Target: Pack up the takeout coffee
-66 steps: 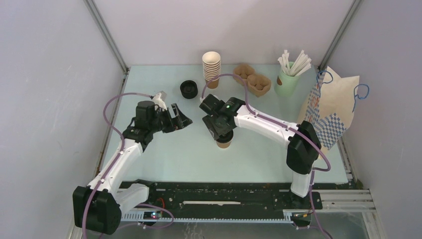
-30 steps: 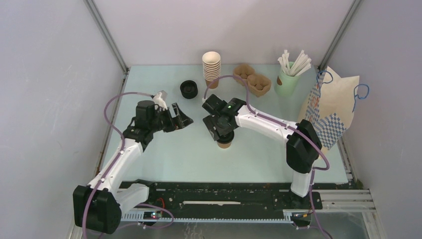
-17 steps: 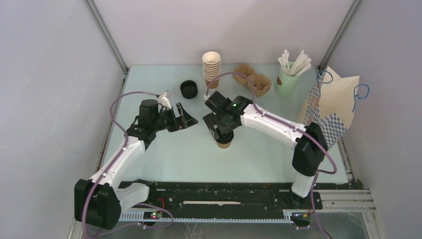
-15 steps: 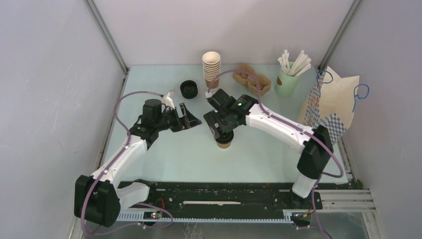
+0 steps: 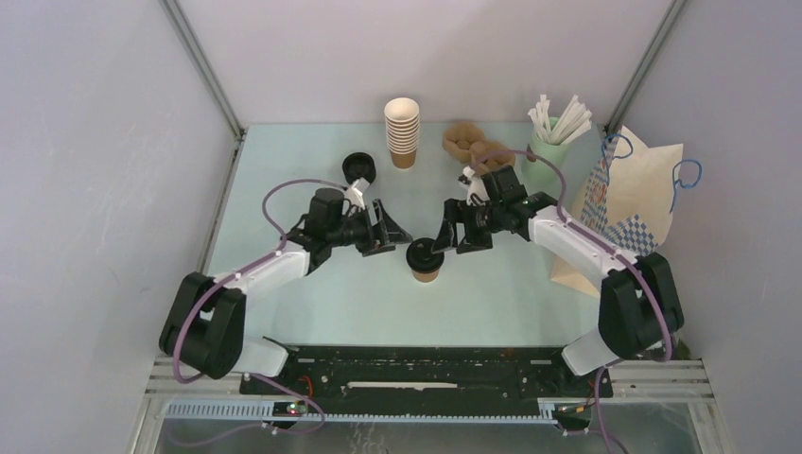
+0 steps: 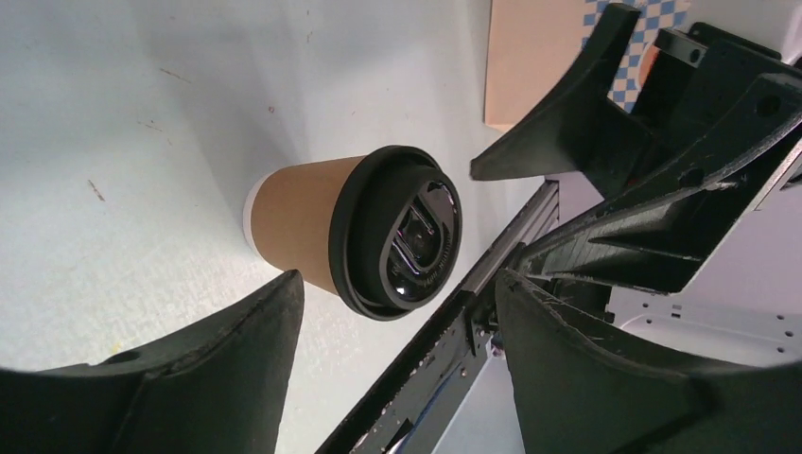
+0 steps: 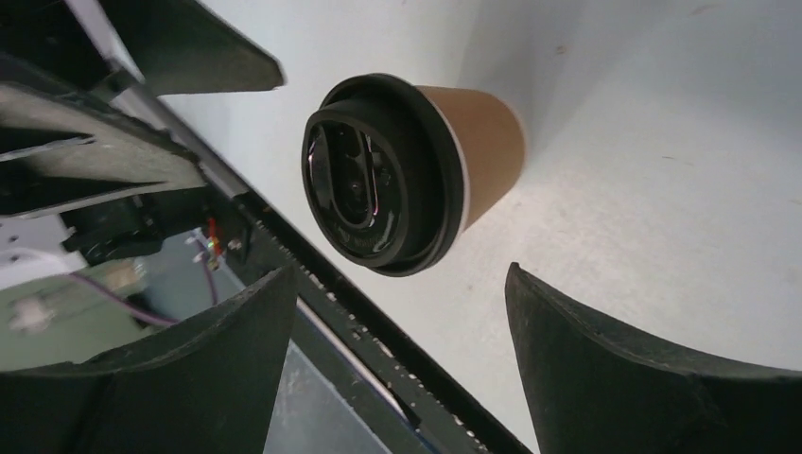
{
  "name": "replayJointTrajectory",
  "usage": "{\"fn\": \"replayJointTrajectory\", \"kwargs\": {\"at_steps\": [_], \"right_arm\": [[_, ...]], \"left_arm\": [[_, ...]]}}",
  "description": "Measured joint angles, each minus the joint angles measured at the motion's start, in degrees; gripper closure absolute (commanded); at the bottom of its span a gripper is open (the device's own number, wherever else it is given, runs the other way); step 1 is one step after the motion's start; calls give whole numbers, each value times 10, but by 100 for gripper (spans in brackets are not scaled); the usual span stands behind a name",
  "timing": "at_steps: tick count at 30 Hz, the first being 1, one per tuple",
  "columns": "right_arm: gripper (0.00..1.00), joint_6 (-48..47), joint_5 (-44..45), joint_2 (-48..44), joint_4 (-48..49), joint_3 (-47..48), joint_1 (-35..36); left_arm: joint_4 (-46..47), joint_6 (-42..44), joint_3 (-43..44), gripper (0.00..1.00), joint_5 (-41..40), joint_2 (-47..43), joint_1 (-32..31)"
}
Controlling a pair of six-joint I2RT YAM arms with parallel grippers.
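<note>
Looking down, you lose part of the pulp tray (image 5: 461, 142) behind the right arm. The takeout coffee (image 5: 425, 262), lidded and upright, stands mid-surface between the left fingers (image 5: 390, 236) and right fingers (image 5: 446, 236). Both pairs gape wide, gripping nothing. A cup stack (image 5: 402, 132) and a straw cup (image 5: 544, 156) line the far edge.

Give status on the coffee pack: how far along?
Done: black lid sits on the kraft cup. In hand: nothing; left pincer and right pincer stand open either side of it, not touching. Left: grasp it, likely get it into the paper bag.
</note>
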Motion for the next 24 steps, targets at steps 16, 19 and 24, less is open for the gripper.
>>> {"fn": "replayJointTrajectory", "kwargs": {"at_steps": [16, 19, 24], "right_arm": [[31, 45, -179, 92, 172, -75, -56], [35, 47, -184, 104, 182, -78, -57], [42, 51, -200, 108, 198, -84, -60]], "left_arm": [[7, -3, 0, 37, -15, 64, -25], [7, -3, 0, 40, -19, 72, -33], [7, -2, 0, 45, -29, 77, -42]]}}
